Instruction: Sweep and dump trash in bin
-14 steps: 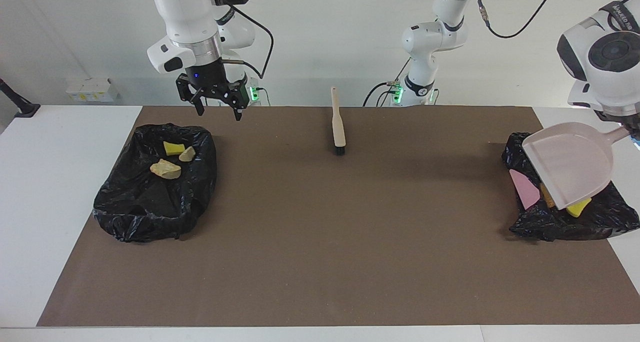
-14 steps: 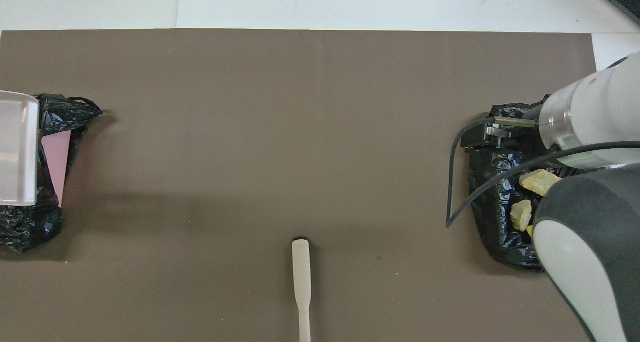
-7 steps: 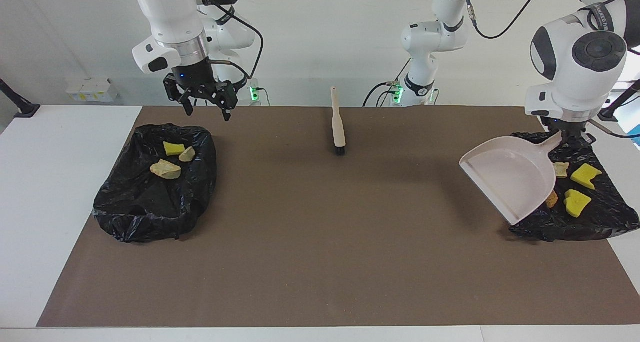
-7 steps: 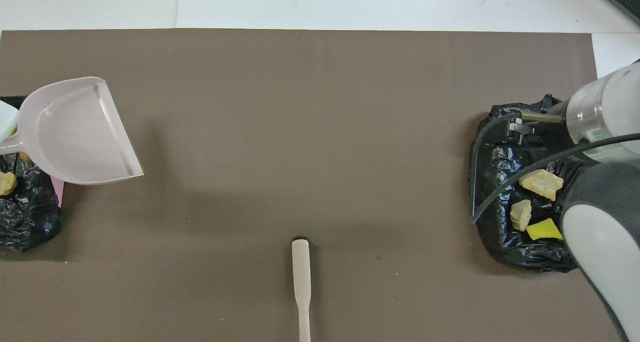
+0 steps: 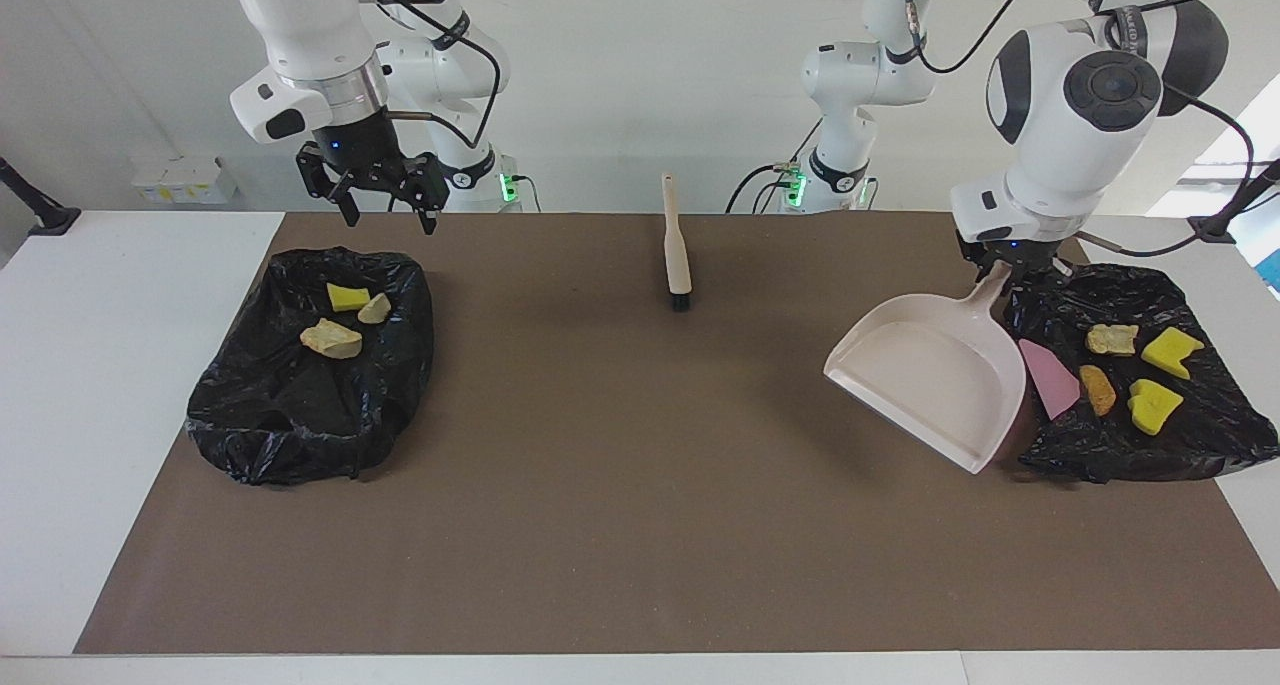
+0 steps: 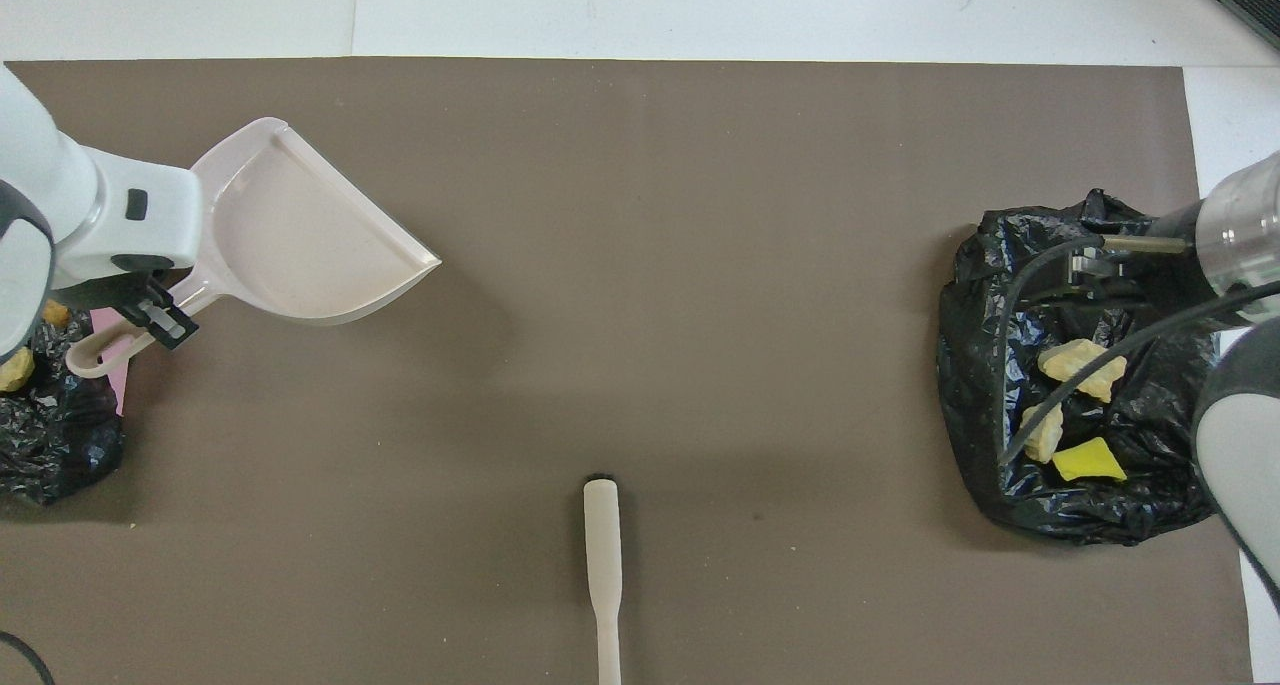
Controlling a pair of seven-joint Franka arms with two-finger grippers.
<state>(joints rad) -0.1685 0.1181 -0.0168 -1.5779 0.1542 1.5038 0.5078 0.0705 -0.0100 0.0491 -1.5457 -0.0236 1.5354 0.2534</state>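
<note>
Item: left gripper point(image 5: 1003, 271), clenched on the handle of a pale pink dustpan point(image 5: 925, 380). The pan hangs tilted in the air, its scoop lying out from the gripper toward the middle of the brown mat point(image 5: 640, 525), its handle end over the edge of a black bin bag point(image 5: 1190, 435) at the left arm's end of the table.

Item: trash, lot one. Four pieces on that bag, just beside and below the left gripper: a tan lump point(image 5: 1111, 339), two yellow foam chunks point(image 5: 1172, 351) point(image 5: 1152, 406), and an orange-brown lump point(image 5: 1099, 389). A flat pink sheet point(image 5: 1049, 377) lies between them and the pan.

Item: right gripper point(image 5: 383, 205), fingers spread and holding nothing, up in the air over a second black bag point(image 5: 300, 415) at the right arm's end.

Item: trash, lot two. Three pieces on that bag, below the right gripper: a yellow chunk point(image 5: 347, 296), a small tan lump point(image 5: 375, 308), a larger tan lump point(image 5: 331, 338).

Item: brush point(image 5: 676, 255), lying on the mat between the two grippers, well apart from both.
</note>
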